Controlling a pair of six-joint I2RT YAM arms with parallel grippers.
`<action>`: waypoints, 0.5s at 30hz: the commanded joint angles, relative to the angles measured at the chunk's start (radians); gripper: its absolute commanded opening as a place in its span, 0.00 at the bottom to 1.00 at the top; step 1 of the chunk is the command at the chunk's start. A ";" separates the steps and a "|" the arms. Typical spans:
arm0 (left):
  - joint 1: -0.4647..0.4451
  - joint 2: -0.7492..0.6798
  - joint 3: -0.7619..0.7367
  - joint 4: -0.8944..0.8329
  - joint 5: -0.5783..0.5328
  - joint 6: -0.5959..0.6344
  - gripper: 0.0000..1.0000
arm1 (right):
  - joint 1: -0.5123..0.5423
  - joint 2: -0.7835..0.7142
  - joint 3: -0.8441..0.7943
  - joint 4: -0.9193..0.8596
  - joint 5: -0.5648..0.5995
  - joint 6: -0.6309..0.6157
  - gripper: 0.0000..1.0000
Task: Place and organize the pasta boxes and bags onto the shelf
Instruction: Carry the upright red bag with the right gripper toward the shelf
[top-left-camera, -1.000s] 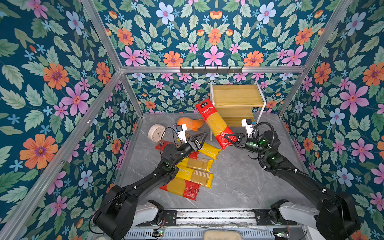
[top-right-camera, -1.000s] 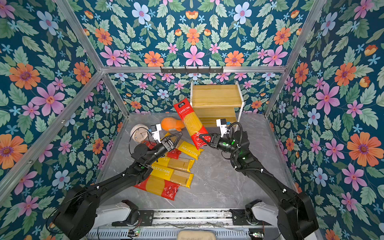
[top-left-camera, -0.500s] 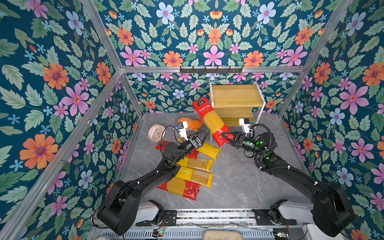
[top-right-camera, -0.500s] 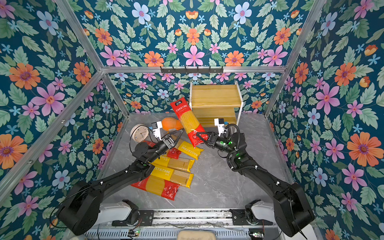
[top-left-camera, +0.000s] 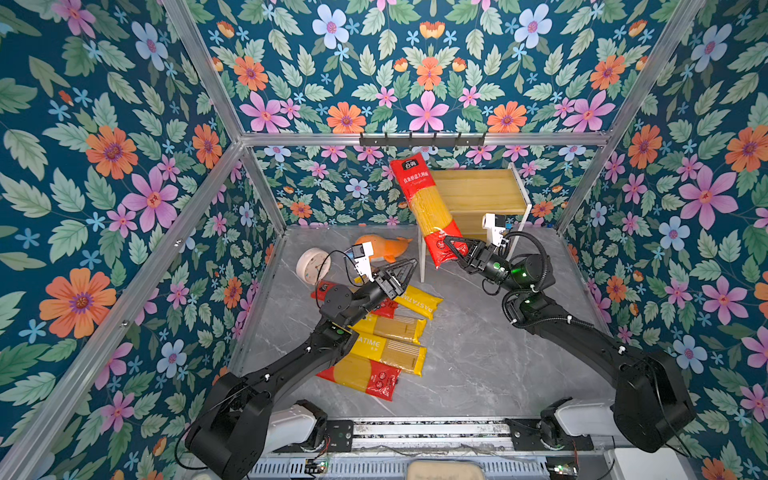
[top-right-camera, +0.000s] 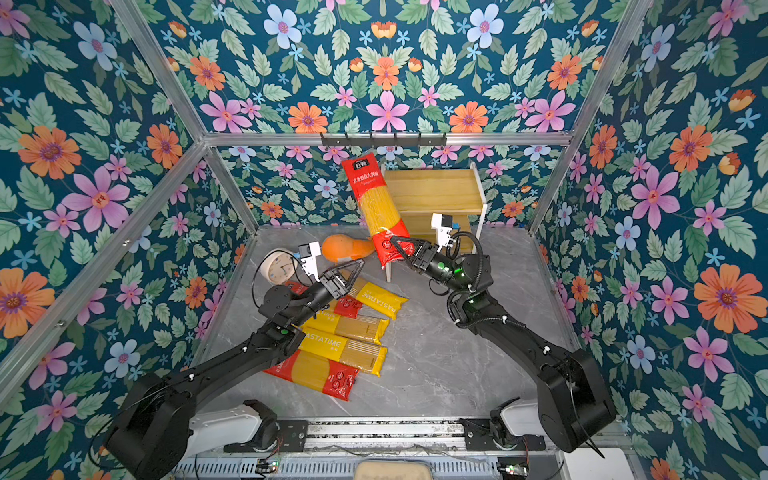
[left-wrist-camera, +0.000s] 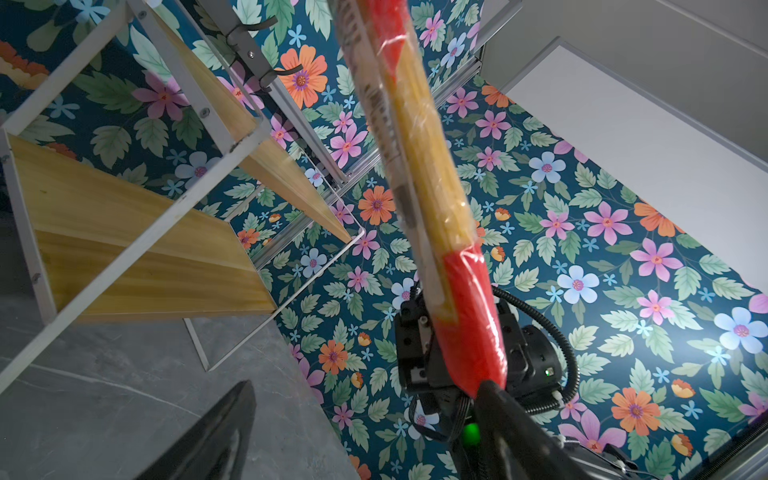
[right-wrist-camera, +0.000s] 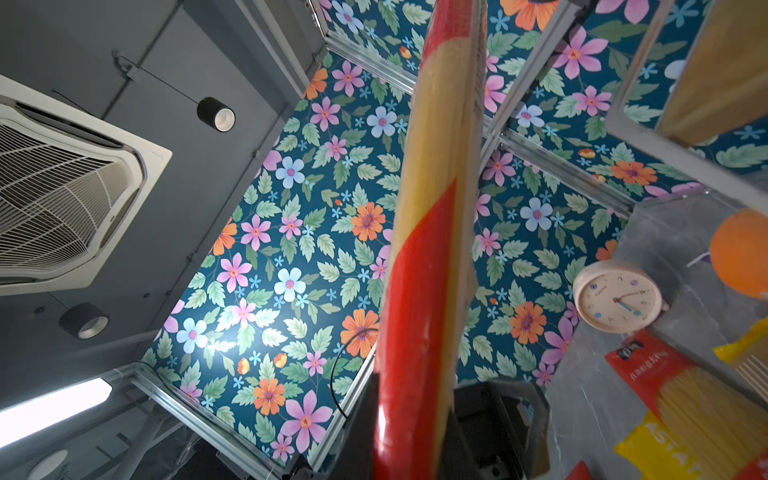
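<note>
Pack higher, beside shelf

**Grey marbled tabletop and its load**

The shelf stands at the back. A clock and an orange plush whale sit left of it. Nearer the front, three yellow packs and two red-ended packs (one half hidden under an arm) lie clustered.

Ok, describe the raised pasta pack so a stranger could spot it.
Find the wooden shelf at the back. Near its left side the right gripper holds one clear, red-ended spaghetti pack by its lower end. It alone stands nearly upright; the other packs lie flat.
</note>
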 joint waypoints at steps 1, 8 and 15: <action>-0.004 -0.007 -0.018 -0.010 -0.021 0.027 0.85 | -0.013 -0.011 0.030 0.105 0.137 -0.013 0.00; -0.033 -0.050 -0.046 -0.126 -0.108 0.110 0.84 | -0.036 -0.019 0.108 -0.211 0.277 -0.056 0.00; -0.054 -0.063 -0.077 -0.139 -0.143 0.126 0.83 | -0.050 0.073 0.225 -0.435 0.289 -0.039 0.00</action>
